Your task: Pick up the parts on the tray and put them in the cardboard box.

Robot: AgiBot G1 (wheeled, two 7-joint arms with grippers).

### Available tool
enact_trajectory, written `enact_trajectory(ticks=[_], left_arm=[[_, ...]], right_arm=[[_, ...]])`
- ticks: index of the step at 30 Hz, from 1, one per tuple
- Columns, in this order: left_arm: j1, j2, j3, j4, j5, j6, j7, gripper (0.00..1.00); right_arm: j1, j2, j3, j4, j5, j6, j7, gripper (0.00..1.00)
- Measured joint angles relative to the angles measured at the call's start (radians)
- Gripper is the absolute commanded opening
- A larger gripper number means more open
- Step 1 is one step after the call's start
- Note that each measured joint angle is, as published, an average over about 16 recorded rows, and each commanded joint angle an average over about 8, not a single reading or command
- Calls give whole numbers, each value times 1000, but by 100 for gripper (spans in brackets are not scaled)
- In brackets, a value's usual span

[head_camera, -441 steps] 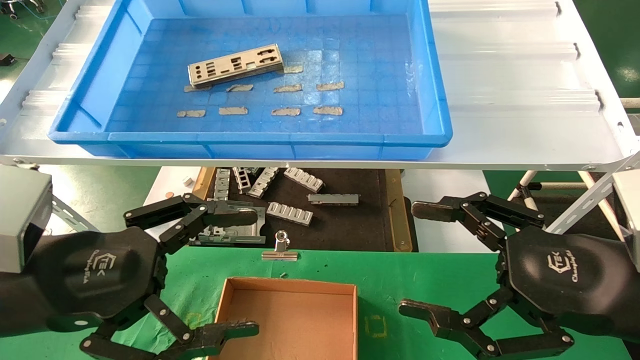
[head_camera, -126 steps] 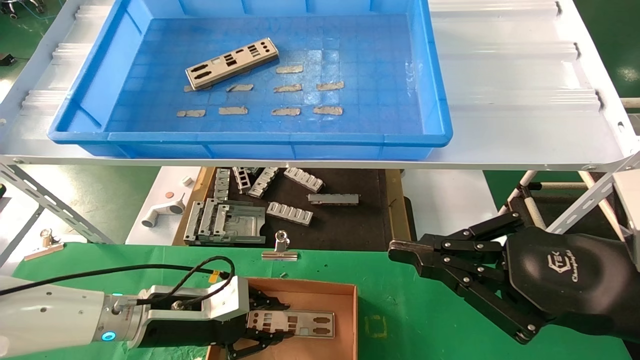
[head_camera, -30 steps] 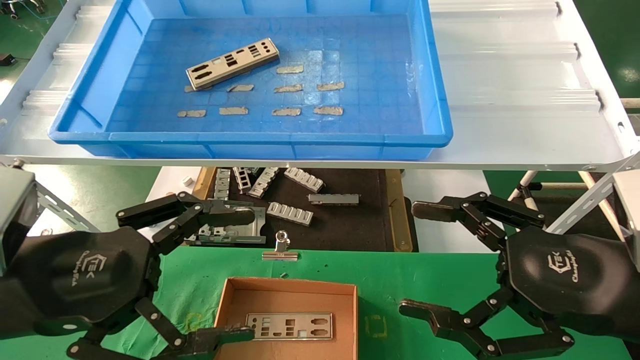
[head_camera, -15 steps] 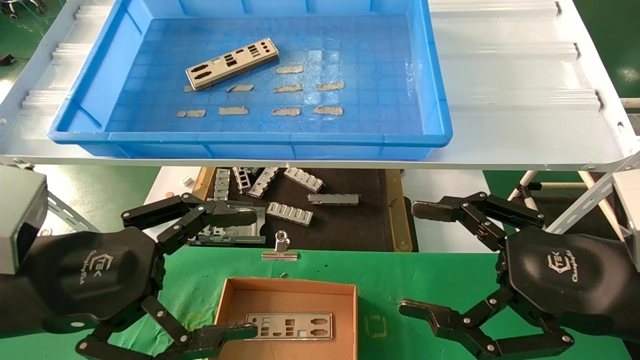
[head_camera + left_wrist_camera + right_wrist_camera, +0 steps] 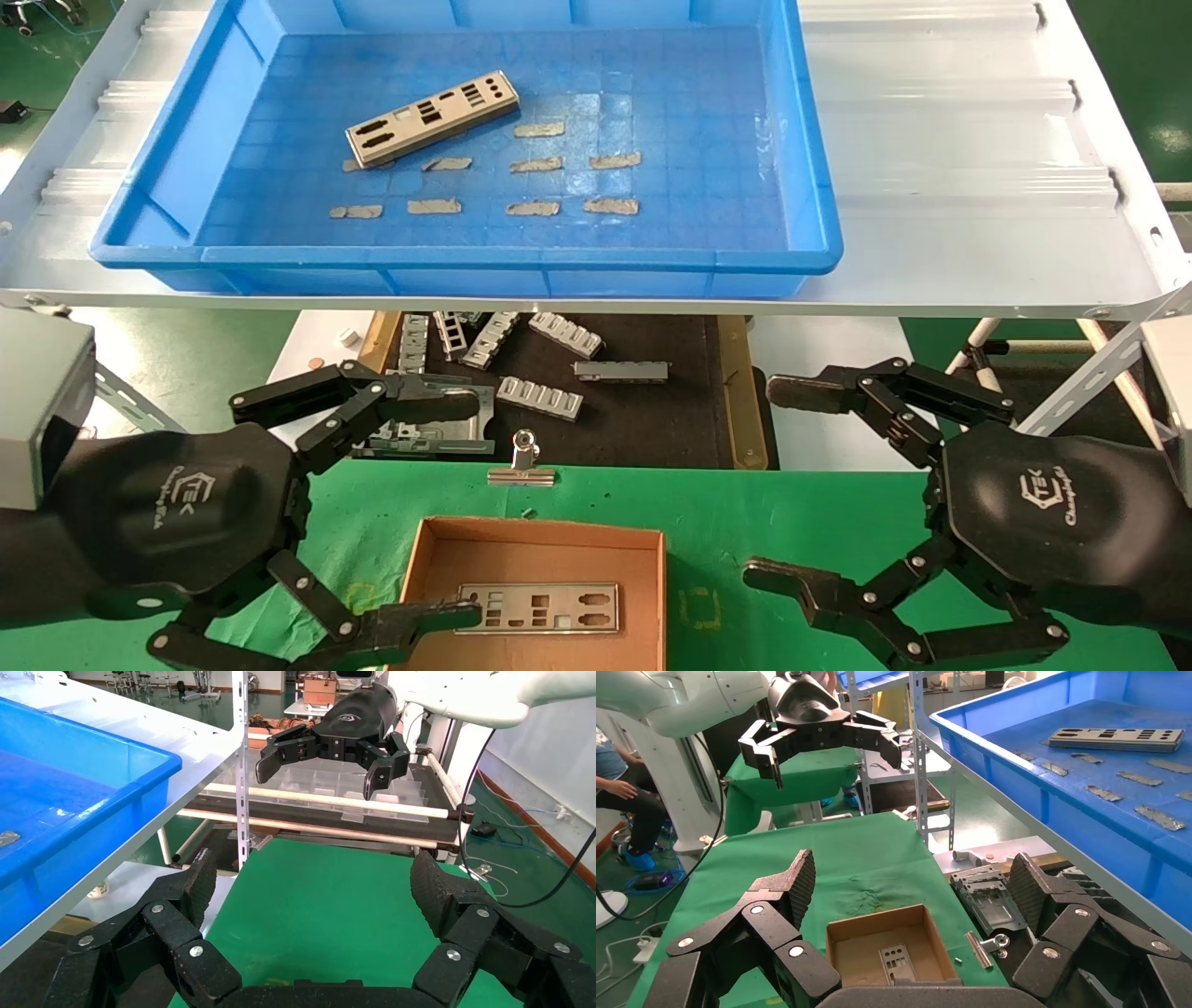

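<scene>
Foreground, lower left of the head view: the left hand (image 5: 396,508) hangs above the green tabletop (image 5: 792,522), fingers spread wide and holding nothing. Lower right: the right hand (image 5: 787,485) is likewise spread wide and empty. Between them, at the lower centre, the cardboard box (image 5: 652,578) rests on the tabletop; one silver plate (image 5: 540,608) lies flat on its floor, and the lower fingertip of the left hand overlaps the plate's left end in this view. Middle distance, below the shelf: a black mat (image 5: 643,419) carrying grey ribbed brackets (image 5: 540,396), not part of the task. Upper frame: the tray (image 5: 466,256) sits on the white shelf (image 5: 978,186); another plate (image 5: 433,118), possibly a small stack, lies tilted in its upper-left area among tape scraps (image 5: 531,207). Progress, as judged: one part delivered; at least one remains to be fetched from the tray.
</scene>
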Motion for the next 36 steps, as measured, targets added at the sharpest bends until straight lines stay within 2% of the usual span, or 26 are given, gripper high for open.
enact_trajectory(ticks=[36], left_arm=[[-1, 1, 3, 2, 1, -2, 1, 100]], right_arm=[[0, 0, 0, 0, 0, 0, 0, 100]])
